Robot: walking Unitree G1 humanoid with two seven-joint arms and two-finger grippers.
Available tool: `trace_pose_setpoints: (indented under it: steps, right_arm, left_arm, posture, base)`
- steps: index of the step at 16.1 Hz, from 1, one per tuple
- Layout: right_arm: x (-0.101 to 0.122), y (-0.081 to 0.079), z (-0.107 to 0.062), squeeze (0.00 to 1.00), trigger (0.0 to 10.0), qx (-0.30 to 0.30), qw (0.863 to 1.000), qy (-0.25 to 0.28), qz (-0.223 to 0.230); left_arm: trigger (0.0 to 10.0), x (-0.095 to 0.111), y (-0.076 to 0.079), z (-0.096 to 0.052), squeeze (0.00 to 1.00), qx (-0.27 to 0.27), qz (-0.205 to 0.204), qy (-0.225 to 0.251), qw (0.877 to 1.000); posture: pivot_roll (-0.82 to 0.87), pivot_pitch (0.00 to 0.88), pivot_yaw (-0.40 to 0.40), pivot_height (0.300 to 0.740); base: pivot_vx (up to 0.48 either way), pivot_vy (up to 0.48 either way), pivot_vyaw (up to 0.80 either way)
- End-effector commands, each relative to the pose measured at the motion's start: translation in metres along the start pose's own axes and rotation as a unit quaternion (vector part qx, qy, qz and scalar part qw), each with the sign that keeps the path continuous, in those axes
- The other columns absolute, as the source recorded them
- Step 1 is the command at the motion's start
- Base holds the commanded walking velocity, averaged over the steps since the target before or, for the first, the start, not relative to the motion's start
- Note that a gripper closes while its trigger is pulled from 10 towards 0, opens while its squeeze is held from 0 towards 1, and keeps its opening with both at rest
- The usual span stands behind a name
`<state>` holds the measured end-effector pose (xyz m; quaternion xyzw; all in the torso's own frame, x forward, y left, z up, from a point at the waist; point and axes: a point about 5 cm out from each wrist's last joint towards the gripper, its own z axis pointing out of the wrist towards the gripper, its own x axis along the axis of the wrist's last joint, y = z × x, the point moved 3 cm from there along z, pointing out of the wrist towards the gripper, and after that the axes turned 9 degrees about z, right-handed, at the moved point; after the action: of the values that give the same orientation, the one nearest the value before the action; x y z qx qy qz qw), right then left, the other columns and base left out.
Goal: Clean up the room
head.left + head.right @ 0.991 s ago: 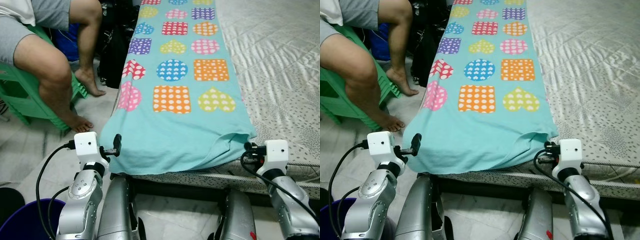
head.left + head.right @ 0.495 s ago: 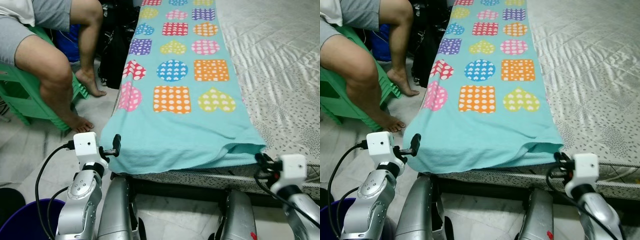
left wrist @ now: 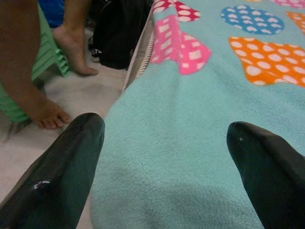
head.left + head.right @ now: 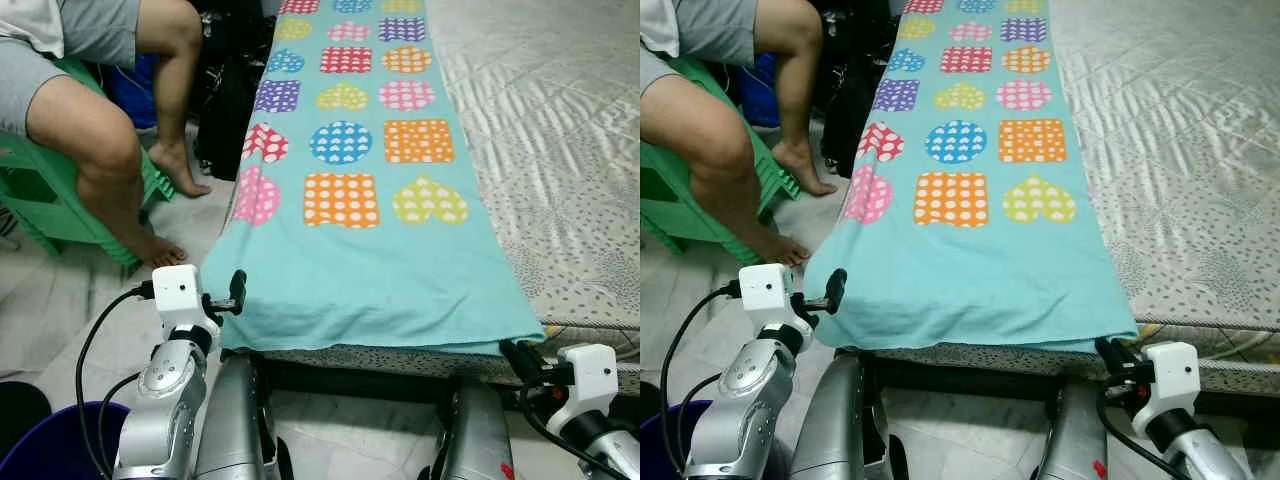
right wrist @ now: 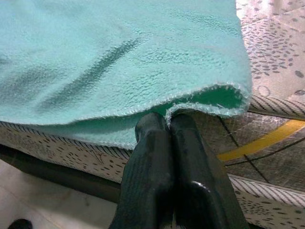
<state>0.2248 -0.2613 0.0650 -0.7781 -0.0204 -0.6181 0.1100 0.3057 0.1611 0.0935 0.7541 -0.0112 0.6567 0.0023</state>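
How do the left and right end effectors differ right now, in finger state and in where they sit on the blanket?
The left end effector has its fingers spread wide; the right end effector has them pressed together. The left one sits at the blanket's near left corner, fingers apart over its top; the right one is at the near right corner, tips against the hem, though whether it pinches fabric is unclear. Both are at the mattress's near edge.

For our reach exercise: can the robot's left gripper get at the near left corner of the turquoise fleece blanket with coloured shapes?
Probably yes: the left gripper, fingers open, sits at the turquoise fleece blanket's corner with nothing between.
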Motion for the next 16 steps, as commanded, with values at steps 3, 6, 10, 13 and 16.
trace_pose_setpoints:
  steps: [3, 6, 10, 13, 16]
  right_arm:
    - [-0.006, 0.011, 0.001, 0.35, 10.0, -0.027, 0.999, -0.024, -0.029]
    - [-0.005, 0.008, 0.004, 1.0, 10.0, -0.025, 0.999, -0.02, -0.032]
    - [0.0, 0.018, 0.005, 1.0, 10.0, -0.055, 0.996, -0.012, -0.063]
    - [0.013, 0.033, 0.002, 1.0, 10.0, -0.093, 0.991, 0.007, -0.092]
    - [0.013, 0.044, -0.005, 1.0, 10.0, -0.106, 0.989, 0.001, -0.107]
  left_arm:
    - [10.0, -0.004, 0.001, 0.002, 0.0, -0.005, 0.002, -0.006, 1.0]
    - [10.0, -0.003, 0.002, 0.002, 0.0, -0.007, -0.005, -0.004, 1.0]
    - [10.0, -0.003, 0.003, 0.003, 0.0, -0.008, -0.004, -0.003, 1.0]
    - [10.0, -0.004, 0.01, 0.005, 0.0, -0.022, -0.009, -0.005, 1.0]
    - [10.0, -0.004, 0.013, 0.009, 0.0, -0.024, -0.006, -0.004, 1.0]
  posture:
    - [-0.09, 0.12, 0.095, 0.495]
    - [-0.09, 0.119, 0.091, 0.495]
    - [-0.1, 0.116, 0.095, 0.495]
    - [-0.11, 0.115, 0.099, 0.495]
    - [-0.14, 0.11, 0.109, 0.495]
  base:
    - [0.0, 0.0, 0.0]
    - [0.0, 0.0, 0.0]
    - [0.0, 0.0, 0.0]
    - [0.0, 0.0, 0.0]
    - [0.0, 0.0, 0.0]
